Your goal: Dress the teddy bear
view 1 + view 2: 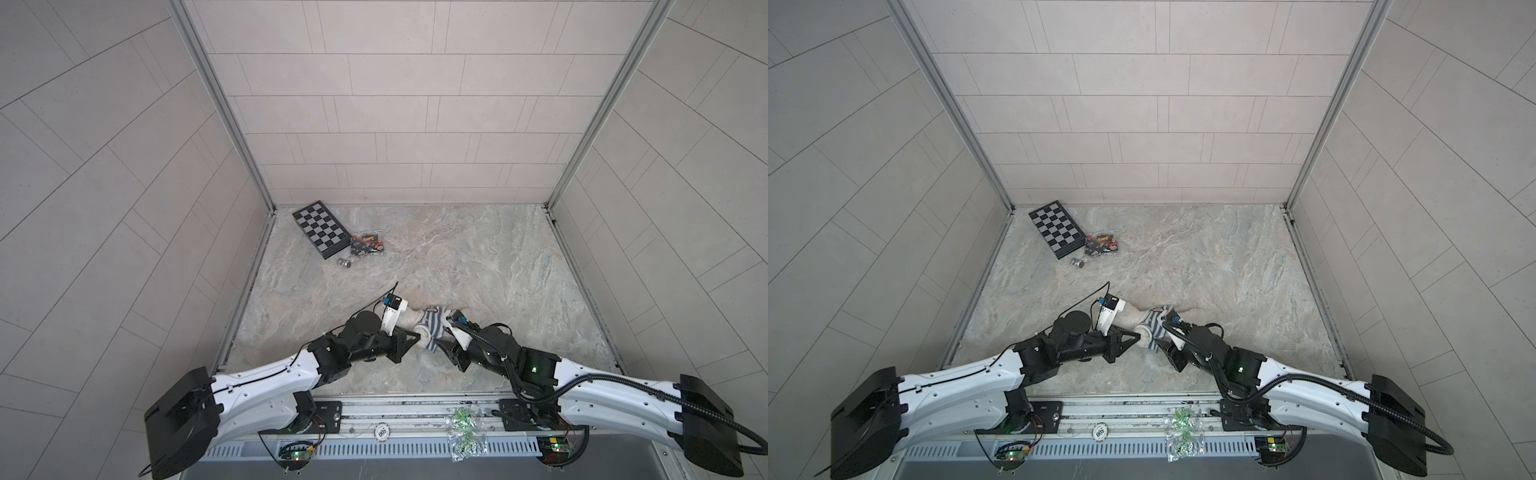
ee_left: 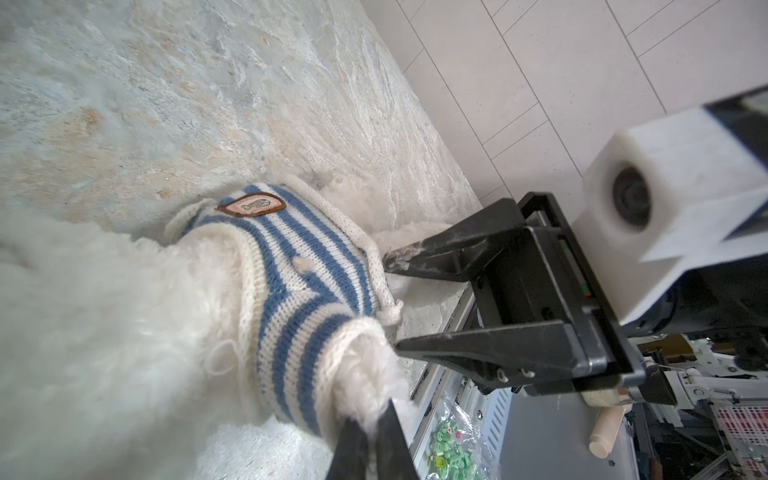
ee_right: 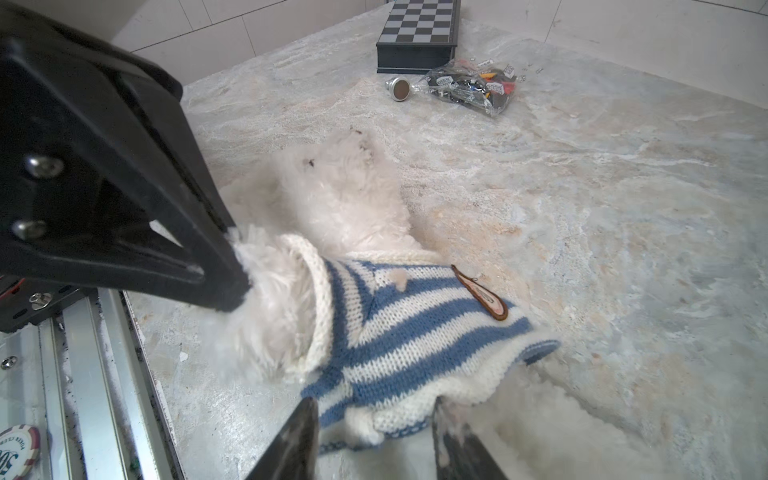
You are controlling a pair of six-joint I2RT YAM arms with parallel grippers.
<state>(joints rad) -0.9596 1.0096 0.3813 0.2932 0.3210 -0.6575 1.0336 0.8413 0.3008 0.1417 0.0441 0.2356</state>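
Note:
The teddy bear [image 1: 409,316] [image 1: 1133,318] lies on the marble table in both top views, white and fluffy. Its head [image 3: 340,187] points to the left. A blue-and-white striped knit shirt [image 1: 433,328] [image 2: 299,266] [image 3: 407,328] with a badge covers its torso. One furry arm [image 3: 270,299] sticks out of a sleeve. My left gripper [image 2: 372,415] [image 1: 417,338] [image 3: 239,270] is shut on the tip of that arm. My right gripper [image 3: 374,405] [image 2: 390,301] [image 1: 442,345] stands open, its jaws on either side of the shirt's hem. Fur clings to one of its fingers [image 3: 446,419].
A folded chessboard [image 1: 320,228] lies at the far left of the table. Beside it are a clear bag of small parts [image 1: 365,245] and a small metal cylinder [image 1: 344,262]. On the front rail sit a bag of green beads [image 1: 465,432] and a poker chip [image 1: 381,432].

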